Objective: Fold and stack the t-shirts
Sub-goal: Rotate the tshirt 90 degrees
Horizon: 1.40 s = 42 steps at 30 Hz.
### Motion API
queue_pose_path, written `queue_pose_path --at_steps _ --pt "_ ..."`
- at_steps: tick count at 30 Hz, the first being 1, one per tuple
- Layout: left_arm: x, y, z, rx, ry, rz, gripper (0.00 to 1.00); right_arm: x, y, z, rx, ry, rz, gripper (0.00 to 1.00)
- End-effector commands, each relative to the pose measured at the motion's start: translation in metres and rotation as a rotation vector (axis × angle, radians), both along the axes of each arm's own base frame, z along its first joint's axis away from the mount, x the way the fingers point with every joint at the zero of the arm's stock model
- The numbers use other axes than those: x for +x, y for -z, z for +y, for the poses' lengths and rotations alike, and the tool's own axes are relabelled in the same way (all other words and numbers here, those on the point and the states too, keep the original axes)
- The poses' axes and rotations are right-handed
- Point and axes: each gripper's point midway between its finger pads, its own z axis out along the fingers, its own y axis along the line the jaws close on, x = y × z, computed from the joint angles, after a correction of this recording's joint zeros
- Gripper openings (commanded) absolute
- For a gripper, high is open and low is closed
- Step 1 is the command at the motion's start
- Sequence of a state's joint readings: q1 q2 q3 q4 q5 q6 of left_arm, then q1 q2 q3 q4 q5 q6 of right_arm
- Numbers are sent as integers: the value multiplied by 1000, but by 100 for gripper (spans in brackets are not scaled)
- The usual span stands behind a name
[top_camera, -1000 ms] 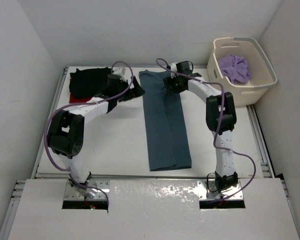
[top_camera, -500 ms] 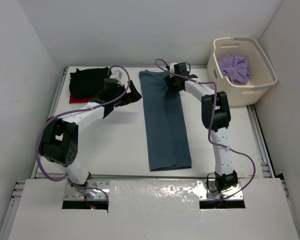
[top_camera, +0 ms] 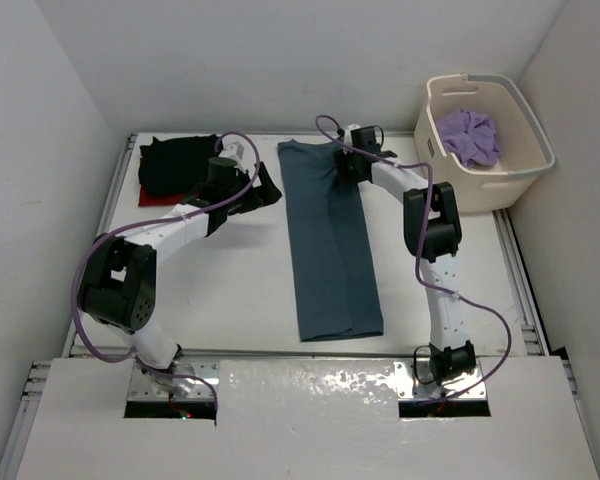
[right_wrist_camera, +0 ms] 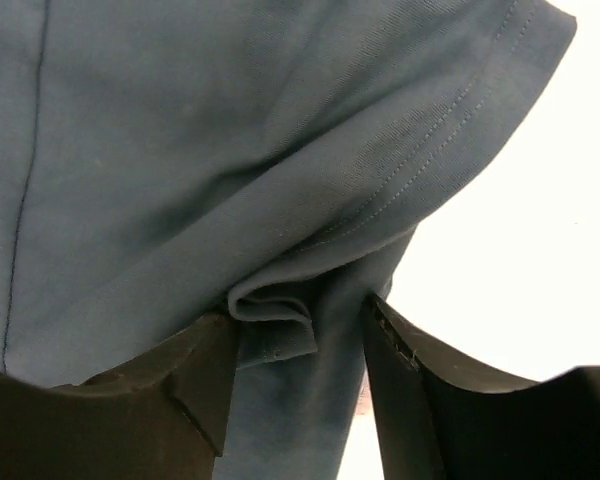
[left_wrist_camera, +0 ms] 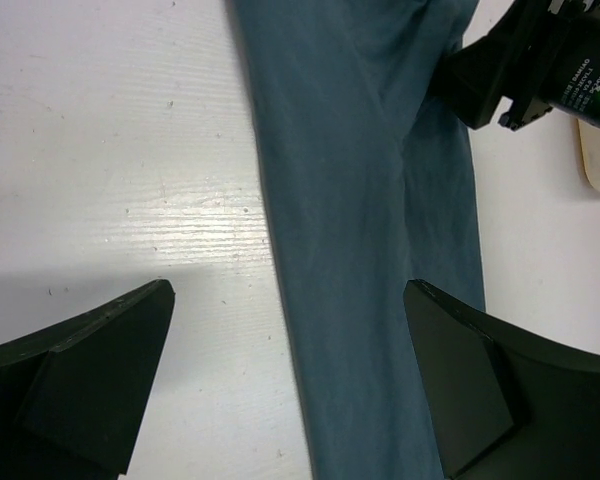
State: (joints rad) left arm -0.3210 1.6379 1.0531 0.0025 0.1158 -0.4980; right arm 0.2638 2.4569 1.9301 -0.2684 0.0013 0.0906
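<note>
A dark teal-blue t-shirt lies folded into a long strip down the middle of the table. My right gripper sits at its far right corner, jaws closed in on a bunched fold of the teal cloth. My left gripper hovers open well above the table, just left of the strip's far left edge. A black t-shirt lies on a red t-shirt at the back left. The lavender t-shirt is crumpled in the basket.
The cream laundry basket stands at the back right, off the table's corner. White walls close in on the left, back and right. The right arm's black wrist shows in the left wrist view.
The right gripper's jaws have narrowed onto the shirt's far corner, bunching the cloth. The left arm has drawn back a little to the left, its gripper still open.
</note>
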Motion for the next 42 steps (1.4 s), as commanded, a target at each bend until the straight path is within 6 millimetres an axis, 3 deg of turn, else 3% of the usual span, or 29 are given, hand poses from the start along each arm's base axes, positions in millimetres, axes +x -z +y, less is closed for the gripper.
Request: queue_pose_path --at_steps 1,8,19,34,37,42 --pt "5 -18 -6 -3 14 -58 100 12 -42 0 17 2 -85 52" --pt "5 -12 -7 -1 16 -46 100 9 -46 5 2 -23 -90 38" --pt "5 -10 -8 5 21 -42 100 10 -53 3 -105 -8 -109 45" --pt "6 -6 -12 6 34 -32 100 4 -66 20 -193 -62 -142 54" --pt "6 -4 -13 3 36 -27 100 2 -68 23 -204 -62 -154 48" --pt "6 -2 -15 3 43 -24 100 1 -67 17 -251 -38 -160 47"
